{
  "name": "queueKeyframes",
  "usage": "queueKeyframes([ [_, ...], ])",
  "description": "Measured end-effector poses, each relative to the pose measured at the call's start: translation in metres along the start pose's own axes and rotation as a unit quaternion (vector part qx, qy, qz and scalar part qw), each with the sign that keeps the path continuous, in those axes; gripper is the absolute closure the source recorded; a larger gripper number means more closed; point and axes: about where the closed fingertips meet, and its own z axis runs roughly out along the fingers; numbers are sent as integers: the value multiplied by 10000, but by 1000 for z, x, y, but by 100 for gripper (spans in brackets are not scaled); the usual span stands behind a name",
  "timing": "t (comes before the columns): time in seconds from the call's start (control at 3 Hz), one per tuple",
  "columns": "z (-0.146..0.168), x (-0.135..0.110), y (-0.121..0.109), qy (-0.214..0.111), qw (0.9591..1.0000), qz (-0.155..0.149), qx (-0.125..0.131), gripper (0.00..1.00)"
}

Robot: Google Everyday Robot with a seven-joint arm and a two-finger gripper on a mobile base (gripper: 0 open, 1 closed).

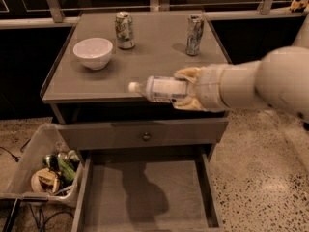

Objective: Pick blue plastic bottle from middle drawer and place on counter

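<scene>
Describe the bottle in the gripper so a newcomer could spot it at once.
Start at the grey counter: over its front edge, right of centre, the gripper reaches in from the right. Clamped sideways in it is the blue plastic bottle, white cap pointing left. Unlike the two upright metal cans behind it, it is clear plastic and horizontal.

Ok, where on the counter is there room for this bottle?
The counter is bare in front of the green can and silver can, beside the white bowl, beyond the blue plastic bottle in the gripper. The back has room between the cans.
</scene>
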Motion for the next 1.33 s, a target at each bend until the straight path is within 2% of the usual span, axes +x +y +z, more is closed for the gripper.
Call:
queueKeyframes([
  [0.33, 40, -12, -41, -214, 9997, -81, 92, 100],
  [0.67, 74, -7, -76, -587, 9970, 497, 108, 100],
  [1.0, 99, 9, -99, -802, 9893, 1212, 91, 100],
  [1.33, 108, 30, -113, -796, 9812, 1754, 143, 100],
])
